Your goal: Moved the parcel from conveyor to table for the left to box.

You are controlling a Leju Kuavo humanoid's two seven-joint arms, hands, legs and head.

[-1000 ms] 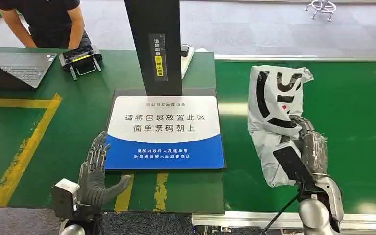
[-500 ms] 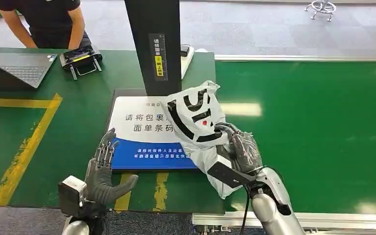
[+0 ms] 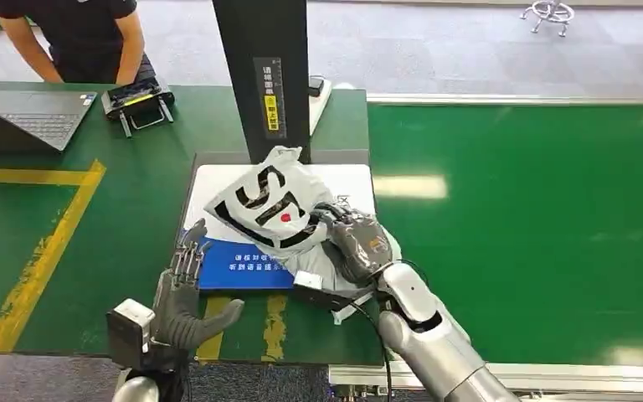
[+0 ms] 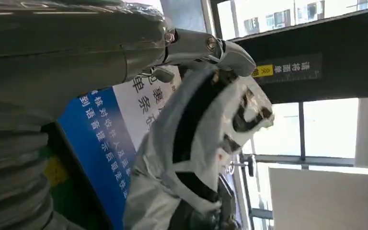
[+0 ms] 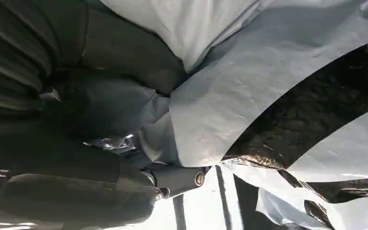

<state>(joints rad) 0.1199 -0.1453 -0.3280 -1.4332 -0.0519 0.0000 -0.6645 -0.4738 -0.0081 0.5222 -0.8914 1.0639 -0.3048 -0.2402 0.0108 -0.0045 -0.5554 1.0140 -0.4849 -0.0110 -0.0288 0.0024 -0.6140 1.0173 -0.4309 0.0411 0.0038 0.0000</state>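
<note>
The parcel [image 3: 270,208] is a white plastic mailer bag with bold black markings and a small red dot. My right hand [image 3: 357,243] grips its near end and holds it over the white and blue placement mat [image 3: 243,266] on the green table [image 3: 92,226]. In the right wrist view the parcel [image 5: 268,96] is wrapped by dark fingers [image 5: 100,115]. My left hand [image 3: 182,289] stands open with fingers close together at the table's front edge, just left of the parcel, holding nothing. The left wrist view shows the parcel [image 4: 196,143] hanging close above the mat [image 4: 100,139].
A black scanner column [image 3: 261,79] rises behind the mat. The green conveyor belt [image 3: 536,226] runs to the right. A laptop [image 3: 33,115] and a black device [image 3: 138,100] sit at the far left, with a person [image 3: 75,33] leaning there. Yellow tape [image 3: 42,251] marks the table.
My right arm has swung left, carrying the parcel from over the conveyor to above the mat. The left hand has crept slightly forward and to the right, still open.
</note>
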